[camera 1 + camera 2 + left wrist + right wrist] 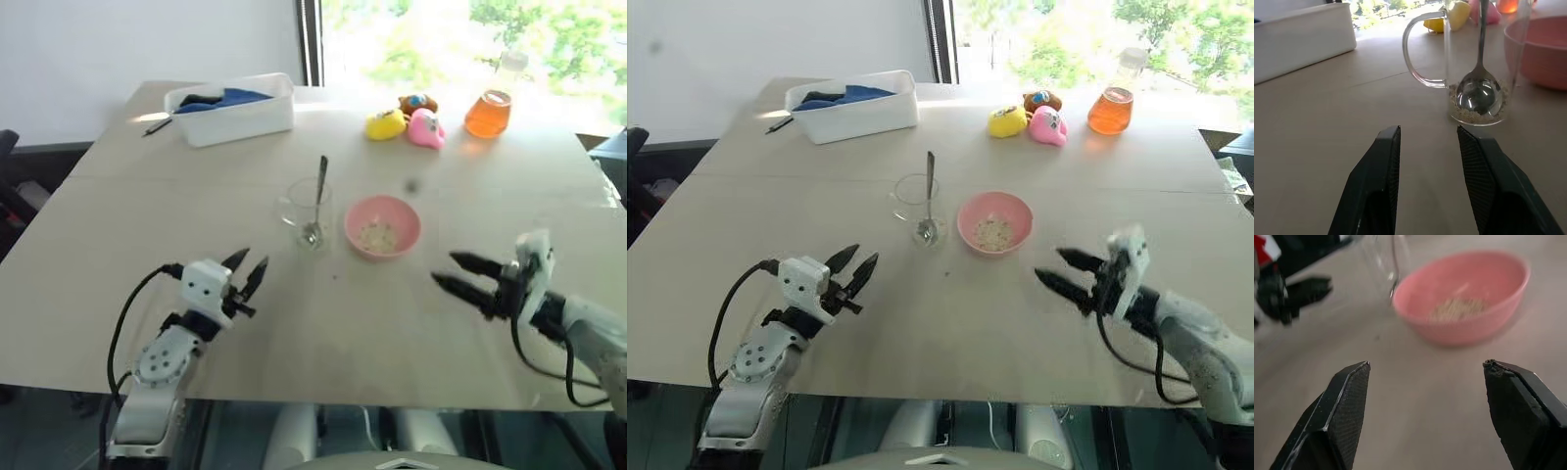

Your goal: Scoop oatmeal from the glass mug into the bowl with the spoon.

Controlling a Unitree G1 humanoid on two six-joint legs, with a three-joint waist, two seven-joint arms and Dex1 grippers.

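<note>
Clear glass mug (pixel 303 208), shiny metal spoon (pixel 1480 88), smooth pink plastic bowl (pixel 382 226), matt table (pixel 323 323).

My desk (pixel 196 196) is a plain pale beige. On it, the bowl (pixel 382 226) is pink, plain inside and out, with pale beige-white oatmeal (pixel 377 236) in it. The glass mug (pixel 304 213) is clear and colourless, and the spoon (pixel 315 206) in it is shiny silver. The tub (pixel 231 110) is white, with dark blue cloth (pixel 227 97) inside. Two toy ducks are yellow (pixel 385 124) and pink (pixel 426 128); the flask (pixel 489 112) holds orange liquid. My left tool (pixel 246 274) and right tool (pixel 458 272) have black fingers on white housings.
</note>
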